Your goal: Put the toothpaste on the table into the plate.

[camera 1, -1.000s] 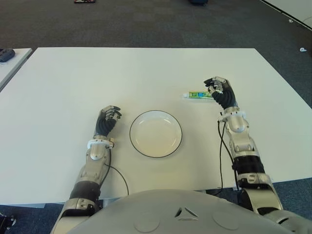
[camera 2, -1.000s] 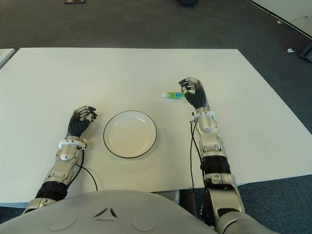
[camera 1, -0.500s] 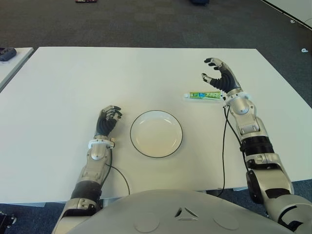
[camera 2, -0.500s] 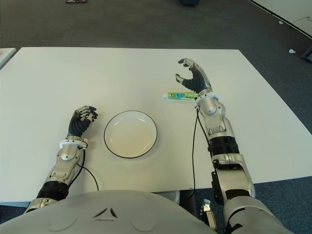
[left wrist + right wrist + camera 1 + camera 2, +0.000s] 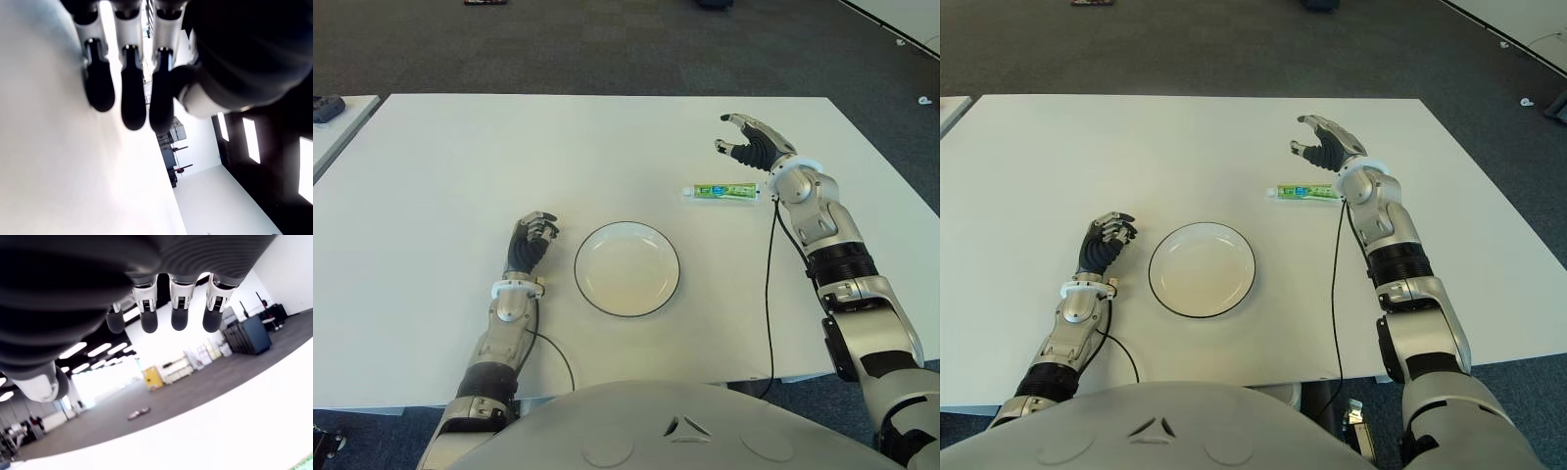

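A green and white toothpaste tube (image 5: pixel 723 191) lies flat on the white table (image 5: pixel 460 166), to the right of and beyond the plate. The white plate (image 5: pixel 626 267) with a dark rim sits near the middle, with nothing in it. My right hand (image 5: pixel 748 139) hovers open just beyond the tube's right end, fingers spread, holding nothing. The right wrist view shows its fingertips (image 5: pixel 179 319) apart against the room. My left hand (image 5: pixel 530 241) shows to the left of the plate, fingers curled, holding nothing.
A second white table's corner (image 5: pixel 335 122) with a dark object shows at the far left. Dark carpet lies beyond the table's far edge. A cable (image 5: pixel 769 274) runs along my right forearm down to the front edge.
My right hand rose from beside the tube, opened its fingers and moved away from me past the tube's right end. The tube, the plate and the left hand stayed put.
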`<state>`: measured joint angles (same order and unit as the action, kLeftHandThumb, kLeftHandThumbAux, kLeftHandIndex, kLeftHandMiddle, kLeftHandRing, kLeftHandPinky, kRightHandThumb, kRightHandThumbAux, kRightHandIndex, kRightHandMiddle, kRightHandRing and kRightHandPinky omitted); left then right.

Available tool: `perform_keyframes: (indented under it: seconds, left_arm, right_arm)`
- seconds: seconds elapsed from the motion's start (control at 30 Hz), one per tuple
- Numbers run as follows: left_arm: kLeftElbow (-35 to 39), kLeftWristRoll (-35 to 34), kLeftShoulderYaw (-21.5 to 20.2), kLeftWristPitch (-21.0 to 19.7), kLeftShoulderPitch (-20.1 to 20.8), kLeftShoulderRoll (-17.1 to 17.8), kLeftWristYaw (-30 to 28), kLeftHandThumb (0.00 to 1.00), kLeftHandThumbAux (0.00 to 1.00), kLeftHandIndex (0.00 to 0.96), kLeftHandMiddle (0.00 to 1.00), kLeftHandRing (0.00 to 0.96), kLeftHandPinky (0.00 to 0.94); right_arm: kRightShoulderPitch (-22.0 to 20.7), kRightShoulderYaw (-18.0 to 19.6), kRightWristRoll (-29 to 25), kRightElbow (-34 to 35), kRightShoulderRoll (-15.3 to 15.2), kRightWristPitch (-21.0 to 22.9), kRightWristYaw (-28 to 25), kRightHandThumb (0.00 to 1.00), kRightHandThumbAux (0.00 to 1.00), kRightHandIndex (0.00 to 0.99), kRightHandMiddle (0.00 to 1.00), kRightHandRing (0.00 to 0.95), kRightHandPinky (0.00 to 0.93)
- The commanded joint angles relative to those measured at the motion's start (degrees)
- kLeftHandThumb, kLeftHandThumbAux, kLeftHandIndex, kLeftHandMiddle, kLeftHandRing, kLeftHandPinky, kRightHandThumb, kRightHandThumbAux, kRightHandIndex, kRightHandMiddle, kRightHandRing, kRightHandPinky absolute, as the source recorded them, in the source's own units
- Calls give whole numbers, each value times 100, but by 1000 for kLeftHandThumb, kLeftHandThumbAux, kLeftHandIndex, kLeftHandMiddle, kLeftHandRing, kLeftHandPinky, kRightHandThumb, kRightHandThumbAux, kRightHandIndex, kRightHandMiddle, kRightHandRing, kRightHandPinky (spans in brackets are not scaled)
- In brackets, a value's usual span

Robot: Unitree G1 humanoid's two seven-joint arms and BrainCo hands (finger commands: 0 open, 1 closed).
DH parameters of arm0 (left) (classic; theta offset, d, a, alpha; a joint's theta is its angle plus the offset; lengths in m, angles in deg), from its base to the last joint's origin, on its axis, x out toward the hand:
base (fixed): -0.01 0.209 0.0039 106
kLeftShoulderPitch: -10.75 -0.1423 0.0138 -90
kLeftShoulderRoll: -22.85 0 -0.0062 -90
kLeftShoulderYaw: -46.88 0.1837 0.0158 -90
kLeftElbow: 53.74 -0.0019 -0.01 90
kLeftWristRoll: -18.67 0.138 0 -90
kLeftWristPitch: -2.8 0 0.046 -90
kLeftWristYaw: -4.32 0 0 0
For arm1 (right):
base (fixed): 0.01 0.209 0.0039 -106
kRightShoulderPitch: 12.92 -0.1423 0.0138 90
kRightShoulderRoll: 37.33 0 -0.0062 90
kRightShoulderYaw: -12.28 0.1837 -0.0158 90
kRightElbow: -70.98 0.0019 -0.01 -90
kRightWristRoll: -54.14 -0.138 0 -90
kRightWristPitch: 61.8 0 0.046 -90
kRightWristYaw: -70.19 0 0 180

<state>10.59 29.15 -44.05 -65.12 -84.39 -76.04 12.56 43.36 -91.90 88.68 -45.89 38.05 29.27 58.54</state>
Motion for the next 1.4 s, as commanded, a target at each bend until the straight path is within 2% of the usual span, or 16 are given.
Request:
perform_keyframes:
  seconds: [0.03,0.27,0.7,1.03,1.2,1.4]
  left_arm:
    - [-167,92,123,-148,-77,-55,5,705,718,428,552,551,509]
    - [-138,99,144,-208,-84,-73,-14,705,717,428,549,546,506]
    - [-149,45,181,-281,-44,-93,-54,704,718,428,542,541,503]
    - [-143,54,180,-212,-42,-101,-7,704,718,428,548,545,509]
    - [-161,25,136,-163,-40,-72,2,704,718,428,552,550,520]
    - [-155,81,105,-118,-64,-48,110,705,718,428,556,554,524]
  right_arm:
    - [-511,-384,263,-711,205,227,-144,526,242,0,0,0,0]
    - [-918,-810,523,-1274,153,127,-290,552,196,0,0,0,0]
    - [-1363,-1566,1104,-1850,-227,-463,-637,534,149,0,0,0,0]
    - [-1628,-1831,1255,-2361,-377,-831,-801,525,146,0,0,0,0]
    - [-1790,-1993,1350,-3115,-382,-1171,-675,523,141,0,0,0,0]
    - [-1906,-2163,1442,-3567,-374,-1491,-531,521,133,0,0,0,0]
